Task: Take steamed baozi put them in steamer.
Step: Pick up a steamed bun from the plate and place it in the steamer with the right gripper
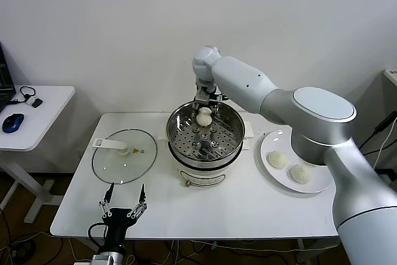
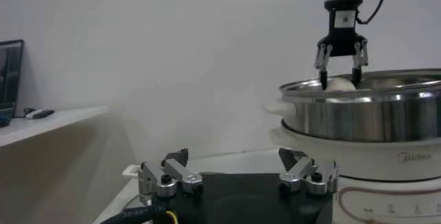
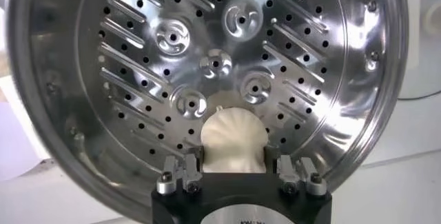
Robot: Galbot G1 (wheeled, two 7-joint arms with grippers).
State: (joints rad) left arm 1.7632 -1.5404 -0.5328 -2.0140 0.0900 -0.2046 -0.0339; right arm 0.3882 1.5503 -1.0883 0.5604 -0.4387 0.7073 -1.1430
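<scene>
- The held steamed baozi [image 1: 204,115] is a small, smooth, cream-white domed bun with a faint pleated top, seen clearly in the right wrist view [image 3: 232,139].
- It hangs just inside the steamer [image 1: 232,144], over the 12 o'clock part of the perforated floor, near the far wall.
- The steamer is a round, shiny steel basket with slots, holes and raised swirl bumps; it sits on a white pot base at the middle of the surface [image 1: 248,206].
- Two more baozi [image 1: 277,160] lie side by side on a white plate [image 1: 310,185] at 3 o'clock of the steamer.
- The right tool [image 1: 205,111] is clenched on the bun, one finger on each flank.
- The right arm reaches from the 3 o'clock side in a high arc over the plate, its wrist turned straight down above the basket's far rim.
- The left tool [image 1: 123,205] hovers well above the near edge of the surface, around 7 o'clock of the steamer, fingers spread and grasping nothing.
- A flat glass lid [image 1: 124,155] lies at 9 o'clock of the steamer.
</scene>
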